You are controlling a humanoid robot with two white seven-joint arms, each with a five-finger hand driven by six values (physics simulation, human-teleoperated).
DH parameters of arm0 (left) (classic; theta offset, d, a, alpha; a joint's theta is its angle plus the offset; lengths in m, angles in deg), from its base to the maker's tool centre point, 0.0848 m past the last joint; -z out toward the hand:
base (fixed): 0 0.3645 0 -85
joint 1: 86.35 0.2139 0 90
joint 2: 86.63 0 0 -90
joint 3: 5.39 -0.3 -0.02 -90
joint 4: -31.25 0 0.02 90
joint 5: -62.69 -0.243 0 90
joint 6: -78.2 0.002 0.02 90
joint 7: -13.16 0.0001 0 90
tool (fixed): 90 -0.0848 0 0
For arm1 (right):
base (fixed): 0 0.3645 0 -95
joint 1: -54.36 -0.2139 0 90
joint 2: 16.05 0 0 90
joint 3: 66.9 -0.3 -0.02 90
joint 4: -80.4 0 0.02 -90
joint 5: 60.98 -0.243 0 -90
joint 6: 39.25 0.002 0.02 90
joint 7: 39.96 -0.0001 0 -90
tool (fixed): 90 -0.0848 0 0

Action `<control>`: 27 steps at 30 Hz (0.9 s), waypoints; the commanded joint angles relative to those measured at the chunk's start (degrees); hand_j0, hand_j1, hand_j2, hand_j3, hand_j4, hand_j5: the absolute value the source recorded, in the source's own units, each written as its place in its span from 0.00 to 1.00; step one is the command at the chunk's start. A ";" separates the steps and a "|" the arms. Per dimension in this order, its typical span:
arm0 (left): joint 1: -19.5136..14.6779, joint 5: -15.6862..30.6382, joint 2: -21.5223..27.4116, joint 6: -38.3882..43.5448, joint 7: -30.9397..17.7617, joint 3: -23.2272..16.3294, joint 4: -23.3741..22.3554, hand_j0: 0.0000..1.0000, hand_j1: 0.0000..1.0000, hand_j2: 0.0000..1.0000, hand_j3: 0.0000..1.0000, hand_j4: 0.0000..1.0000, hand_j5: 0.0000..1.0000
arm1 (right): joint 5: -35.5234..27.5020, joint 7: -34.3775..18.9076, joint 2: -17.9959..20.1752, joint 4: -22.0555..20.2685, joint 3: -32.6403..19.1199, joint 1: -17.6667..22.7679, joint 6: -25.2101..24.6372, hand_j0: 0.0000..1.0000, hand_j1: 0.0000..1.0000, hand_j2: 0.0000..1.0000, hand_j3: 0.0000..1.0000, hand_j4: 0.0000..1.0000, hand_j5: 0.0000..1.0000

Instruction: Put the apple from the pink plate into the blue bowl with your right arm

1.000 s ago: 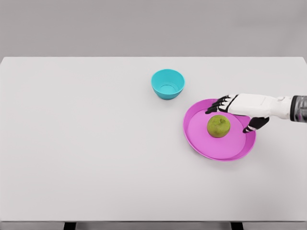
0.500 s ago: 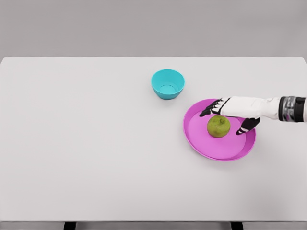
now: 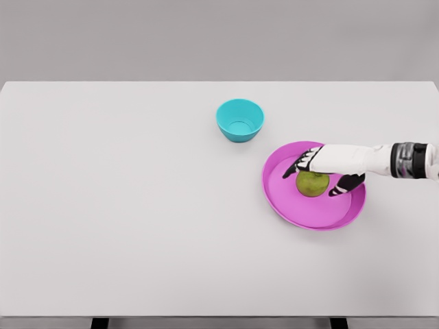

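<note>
Stage: reach-to-grasp | My right hand (image 3: 322, 168) arches over the apple (image 3: 313, 184), fingers spread, thumb alongside, nothing gripped | Apple rests on the pink plate (image 3: 288, 205); blue bowl (image 3: 240, 120) near, up-left | Risk: closing off-centre may roll the round fruit across the plate.

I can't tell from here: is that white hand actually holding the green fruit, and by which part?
Not clearly. The right hand sits over the top of the apple, which lies on the pink plate, fingers spread around it; a closed hold cannot be told.
</note>
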 commanded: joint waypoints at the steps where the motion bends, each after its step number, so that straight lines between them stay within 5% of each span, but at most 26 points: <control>1: 0.00 0.02 0.00 0.00 -0.01 -0.01 0.00 1.00 1.00 1.00 1.00 1.00 1.00 | -0.36 0.02 -0.05 -0.01 0.10 0.00 -0.15 0.60 0.60 0.60 0.60 0.60 0.60; 8: 0.00 0.02 0.00 0.00 -0.01 -0.01 0.00 1.00 1.00 1.00 1.00 1.00 1.00 | -0.36 0.02 -0.05 0.08 0.10 0.00 -0.15 0.44 0.44 0.44 0.44 0.44 0.44; 21: 0.00 0.02 0.00 0.00 -0.01 -0.01 0.00 1.00 1.00 1.00 1.00 1.00 1.00 | -0.27 0.02 -0.32 0.08 -0.69 -3.69 0.03 0.45 0.45 0.45 0.45 0.45 0.45; 27: 0.00 0.02 0.00 0.00 -0.01 -0.01 0.00 1.00 1.00 1.00 1.00 1.00 1.00 | -0.18 0.02 -4.80 1.93 -0.69 -7.91 -0.06 0.45 0.45 0.45 0.45 0.45 0.45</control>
